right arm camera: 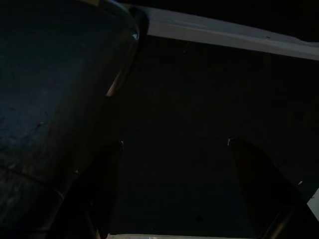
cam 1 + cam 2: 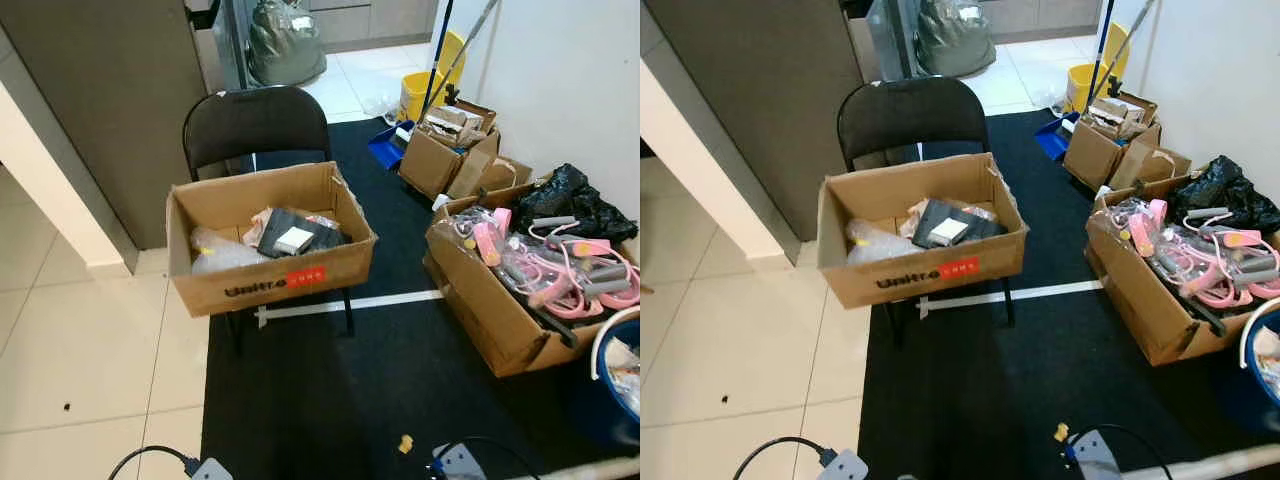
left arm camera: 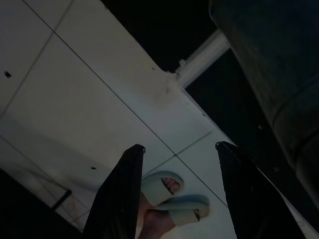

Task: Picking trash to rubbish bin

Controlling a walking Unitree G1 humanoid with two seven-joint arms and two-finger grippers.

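Note:
A small yellow scrap (image 2: pixel 405 443) lies on the black mat (image 2: pixel 340 400) near my feet. A blue bin with a white rim (image 2: pixel 598 405) stands at the right edge, with pale rubbish inside. An open cardboard box (image 2: pixel 270 285) rests on a black chair (image 2: pixel 255 122) and holds plastic wrap, a dark packet and paper. My left gripper (image 3: pixel 179 147) hangs open above the tiled floor, empty. In the dark right wrist view my right gripper (image 1: pixel 174 142) is open over the mat, beside a dark round wall (image 1: pixel 50 99), nothing between its fingers.
A cardboard box of pink and grey tools (image 2: pixel 540 275) sits on the right, with a black bag (image 2: pixel 580 200) behind it. Further back are more boxes (image 2: pixel 445 150), a yellow mop bucket (image 2: pixel 420 95) and a blue dustpan (image 2: pixel 385 145). A person's slippered foot (image 3: pixel 172 201) stands below my left gripper.

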